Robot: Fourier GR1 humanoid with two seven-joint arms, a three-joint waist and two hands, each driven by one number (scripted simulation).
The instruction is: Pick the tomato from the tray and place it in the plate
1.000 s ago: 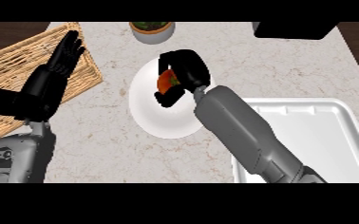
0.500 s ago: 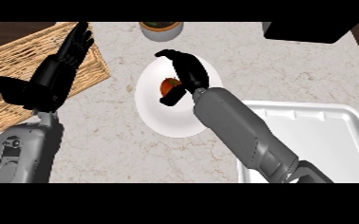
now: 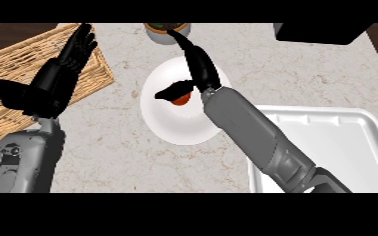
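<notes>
At the ten o'clock corner of the counter (image 3: 118,150) lies a woven wicker mat (image 3: 29,62), and the left hand (image 3: 63,72) rests open over its right edge, fingers straight and pointing toward twelve o'clock. At twelve o'clock a small round pot (image 3: 164,31) stands at the counter's far edge, partly hidden by the fingertips of the right hand. A dark box (image 3: 321,32) fills the one o'clock corner. A white tray (image 3: 332,145) takes up the four o'clock area, its left part covered by the right forearm (image 3: 258,140), which crosses from the lower edge up toward the middle.

Near the centre sits the white plate (image 3: 166,125), well apart from the mat and just beside the tray's left rim. The right hand (image 3: 199,67) stretches over the plate's upper right part, its fingers straight and reaching toward twelve o'clock, while the thumb (image 3: 170,91) juts out toward nine o'clock across the plate.

The tomato (image 3: 181,98) lies on the plate, in its upper half, just under the thumb. Only a small red-orange patch of it shows, with its upper side hidden by the thumb. Whether the thumb touches it cannot be told. The fingers do not curl round it.
</notes>
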